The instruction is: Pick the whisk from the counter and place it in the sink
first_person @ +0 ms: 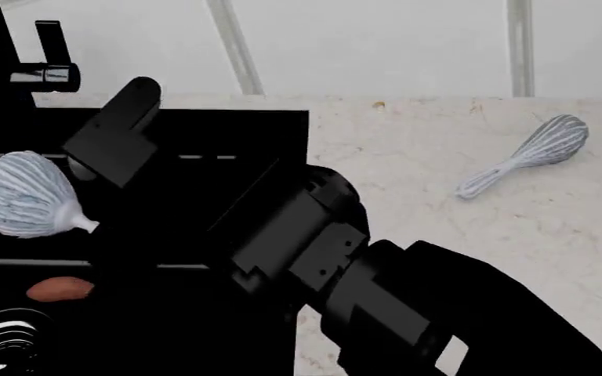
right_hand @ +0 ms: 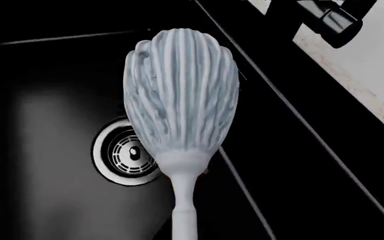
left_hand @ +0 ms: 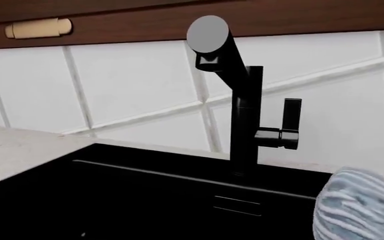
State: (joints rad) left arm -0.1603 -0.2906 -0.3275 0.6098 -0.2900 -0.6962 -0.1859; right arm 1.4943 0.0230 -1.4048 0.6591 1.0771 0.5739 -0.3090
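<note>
Whisk held over sink, head above drain. Right arm's fingers hidden; presumably clamped on handle, cannot confirm. Left fingers not in view. Lower clear of faucet before release, avoiding drop. Slimmer whisk stays on counter.

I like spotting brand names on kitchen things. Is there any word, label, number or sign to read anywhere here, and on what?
None: no readable text in any view.
Black faucet: plain, no brand mark.
Large balloon whisk with pale blue-grey wires: unmarked.
Slim pale whisk on the cream marble-like counter: unmarked.
Round chrome drain in the black sink: only slots, no lettering.
</note>
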